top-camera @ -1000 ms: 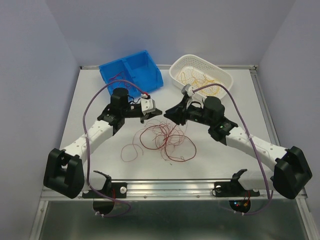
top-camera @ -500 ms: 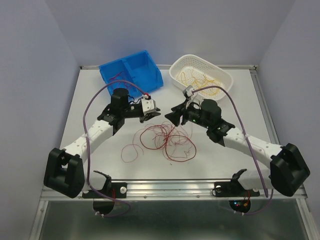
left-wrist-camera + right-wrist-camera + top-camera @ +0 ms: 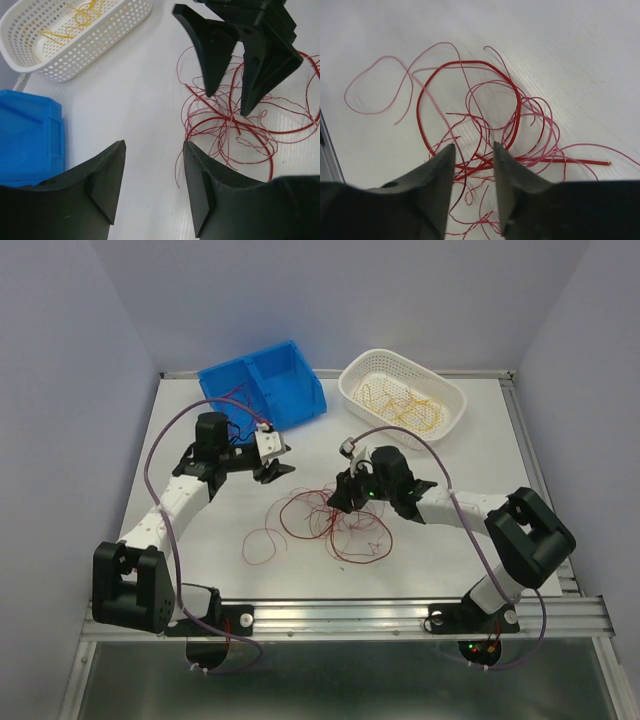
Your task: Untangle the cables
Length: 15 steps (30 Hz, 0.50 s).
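R gripper (image 3: 339, 500) sits low at the far edge of the red tangle, jaws spread w/ a modest gap, nothing pinched. In its wrist view the tips (image 3: 472, 147) hang right over the knot where most strands cross. L gripper (image 3: 277, 462) is also spread and empty, up off the table (image 3: 430, 550), and the pile lies to its right and nearer. So the R arm is clearly closer, approx. on top of it.

The red cables (image 3: 333, 522) lie mid-table in a loose heap running left-right: two thicker dark-red loops, many hair-thin pinkish curls, and a single loop trailing off left. They look springy and likely to drag neighbours when pulled.

Yellow cables (image 3: 405, 400) lie in the white basket (image 3: 346, 390) far right; blue bin (image 3: 300, 400) far left holds a few red bits.
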{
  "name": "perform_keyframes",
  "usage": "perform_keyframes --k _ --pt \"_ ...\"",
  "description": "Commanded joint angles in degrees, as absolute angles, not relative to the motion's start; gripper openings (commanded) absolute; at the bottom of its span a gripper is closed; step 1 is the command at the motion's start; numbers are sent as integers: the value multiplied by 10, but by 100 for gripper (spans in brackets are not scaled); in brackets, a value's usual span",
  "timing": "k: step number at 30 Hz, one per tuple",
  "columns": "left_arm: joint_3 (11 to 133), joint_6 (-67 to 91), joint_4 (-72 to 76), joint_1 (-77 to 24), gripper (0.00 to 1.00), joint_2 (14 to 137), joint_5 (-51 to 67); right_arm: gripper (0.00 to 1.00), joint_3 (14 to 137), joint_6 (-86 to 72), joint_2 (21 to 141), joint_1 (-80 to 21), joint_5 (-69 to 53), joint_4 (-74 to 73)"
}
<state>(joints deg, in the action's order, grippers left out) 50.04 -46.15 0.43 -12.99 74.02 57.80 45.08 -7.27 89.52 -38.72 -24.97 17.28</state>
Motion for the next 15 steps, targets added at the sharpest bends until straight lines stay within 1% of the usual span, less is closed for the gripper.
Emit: perform_keyframes --k 1,2,3,4,6,7,10,13,15 --pt "533 -454 5 -97 61 733 646 34 501 -59 925 -391 -278 170" --pt "533 -455 5 -97 61 733 645 27 507 -58 931 -391 -286 168" --pt "532 -457 5 -97 61 734 647 17 515 -57 933 -391 -292 167" --pt "532 -458 5 -96 61 736 649 1 519 -61 928 -391 -294 167" --pt "530 -462 4 -97 62 737 657 1 524 -62 914 -391 -296 169" --pt "530 -474 1 -97 65 736 658 1 528 -63 903 -392 -300 169" --pt "528 -510 -32 -97 70 731 685 1 542 -66 857 -392 -319 169" --pt "532 -531 -55 -97 71 723 700 0 565 -69 830 -391 -325 167" --pt "534 -528 -56 -97 71 719 697 1 580 -74 820 -391 -295 161"
